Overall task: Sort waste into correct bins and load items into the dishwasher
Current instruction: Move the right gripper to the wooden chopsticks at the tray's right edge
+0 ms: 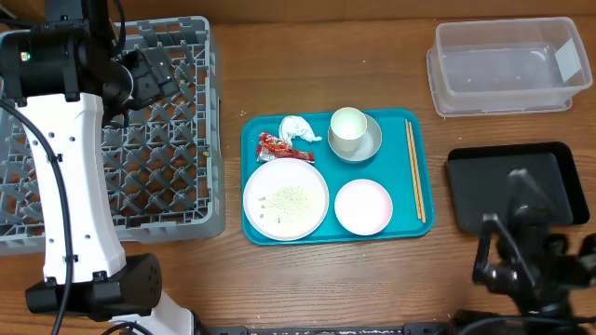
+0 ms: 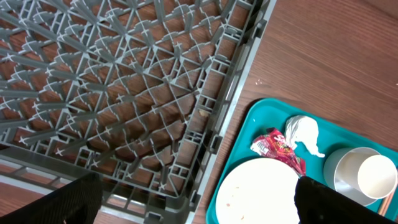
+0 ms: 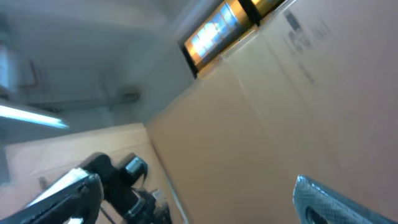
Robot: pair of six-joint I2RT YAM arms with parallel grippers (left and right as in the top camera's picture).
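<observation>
From above, a big grey dish rack [image 1: 172, 181] sits on the left of the wooden table [image 1: 326, 56]. The white left arm [image 1: 65, 186] reaches over it, and the left hand [image 1: 154, 73] hangs above the rack's back part. Beside the rack lies a teal tray [image 1: 393, 163]. On it are a big white plate [image 1: 307, 181] with little food crumbs [image 1: 284, 197], a small white plate [image 1: 363, 206], and a white cup [image 1: 347, 128] standing in a pale bowl [image 1: 371, 147]. A red wrapper [image 1: 279, 146] and a crumpled tissue [image 1: 298, 127] lie near the tray's back left corner, touching each other. Two chopsticks [image 1: 414, 172] lie along its right side. A clear tub [image 1: 507, 67] is at the back right. A black tray [image 1: 475, 181] is in front of it, and the dark right arm [image 1: 526, 251] stands partly over that tray.

From the left wrist, the left hand's fingers [image 2: 68, 202] are wide apart and hold nothing. Below them are the rack's corner, the wrapper, the tissue, the big plate and the cup.

From the right wrist, the right hand [image 3: 199, 190] points up at a tan wall [image 3: 298, 112] and a bright light [image 3: 214, 31]. Its fingers [image 3: 329, 199] are wide apart with nothing between them.
</observation>
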